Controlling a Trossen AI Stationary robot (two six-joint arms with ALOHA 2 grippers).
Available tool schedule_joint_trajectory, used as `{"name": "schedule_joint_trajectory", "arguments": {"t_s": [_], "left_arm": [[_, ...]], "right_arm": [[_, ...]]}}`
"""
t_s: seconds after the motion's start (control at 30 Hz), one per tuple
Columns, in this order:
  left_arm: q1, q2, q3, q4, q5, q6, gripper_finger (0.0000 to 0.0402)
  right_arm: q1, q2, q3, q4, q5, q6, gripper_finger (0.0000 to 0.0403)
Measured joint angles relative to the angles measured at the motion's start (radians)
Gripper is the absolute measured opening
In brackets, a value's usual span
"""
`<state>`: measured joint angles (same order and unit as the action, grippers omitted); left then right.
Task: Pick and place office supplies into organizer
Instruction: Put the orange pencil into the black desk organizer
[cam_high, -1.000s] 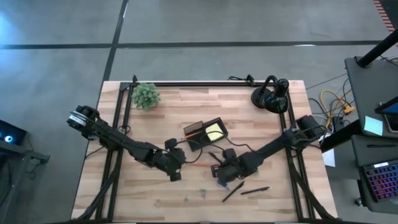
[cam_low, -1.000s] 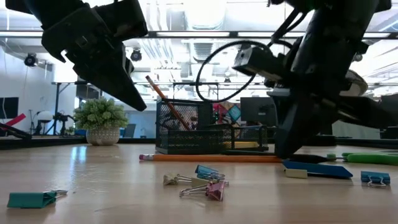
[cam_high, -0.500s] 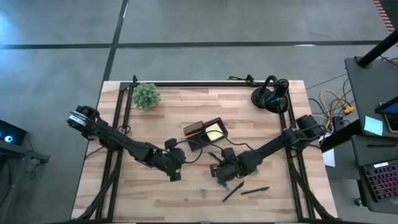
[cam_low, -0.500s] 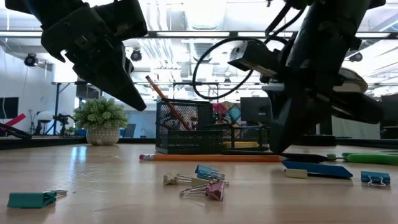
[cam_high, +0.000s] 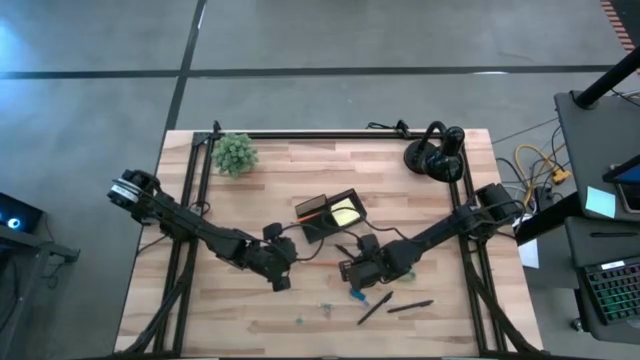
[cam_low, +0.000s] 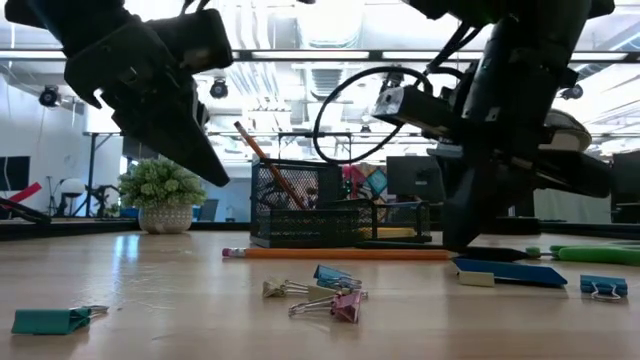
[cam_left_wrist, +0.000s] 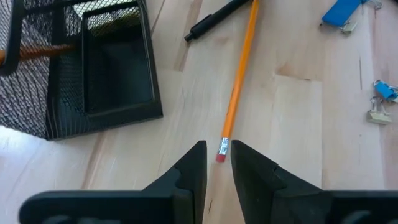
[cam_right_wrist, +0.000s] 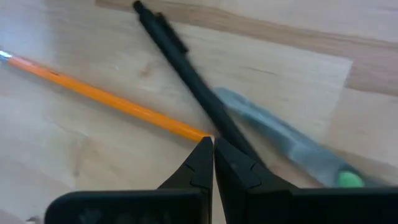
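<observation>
An orange pencil (cam_high: 320, 264) lies flat on the wooden table in front of the black mesh organizer (cam_high: 328, 214). The organizer holds a yellow sticky pad (cam_high: 344, 212) and a slanting pencil (cam_low: 255, 150). My left gripper (cam_left_wrist: 218, 160) hangs above the lying pencil's eraser end (cam_left_wrist: 221, 151), slightly open, holding nothing. My right gripper (cam_right_wrist: 213, 144) is shut, its tips down at the pencil's other end (cam_right_wrist: 186, 130), where a black pen (cam_right_wrist: 186, 68) crosses. The scissors (cam_right_wrist: 280, 140), grey blades and green handle, lie beside the pen. My right gripper points steeply down, its shut tips at the pencil's pointed end (cam_right_wrist: 198, 135) beside the black pen. The fingers themselves hide the spot, so I cannot tell whether they touch the pencil, the pen or the table. The pencil lies flat on the table.
Binder clips (cam_low: 335, 300) and a teal clip (cam_low: 50, 320) lie near the front edge, with a blue piece (cam_low: 510, 272) and a blue clip (cam_low: 600, 287) to the right. Two more pens (cam_high: 390, 307) lie front right. A potted plant (cam_high: 235, 153) and a black headphone-like object (cam_high: 435, 155) stand at the back.
</observation>
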<state>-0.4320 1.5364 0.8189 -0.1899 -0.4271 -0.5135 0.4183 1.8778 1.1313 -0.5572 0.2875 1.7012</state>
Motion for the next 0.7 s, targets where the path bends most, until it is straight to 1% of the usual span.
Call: {"name": "schedule_joint_trajectory", "arguments": {"t_s": [0.2,0.53,0.6,0.7], "left_arm": [[-0.001,0.0,-0.016,0.003,0.003,-0.023,0.006],[-0.002,0.0,-0.021,0.001,0.003,-0.03,0.006],[-0.002,0.0,-0.021,0.001,0.003,-0.01,0.006],[-0.001,0.0,-0.023,0.009,0.003,0.064,0.006]], "right_arm": [[0.0,0.0,-0.006,0.0,-0.023,0.0,0.0009],[0.0,0.013,-0.007,0.026,-0.024,0.0,0.0009],[0.0,0.013,-0.007,0.026,-0.024,0.0,0.0009],[0.0,0.014,-0.007,0.026,-0.023,0.0,0.0009]]}}
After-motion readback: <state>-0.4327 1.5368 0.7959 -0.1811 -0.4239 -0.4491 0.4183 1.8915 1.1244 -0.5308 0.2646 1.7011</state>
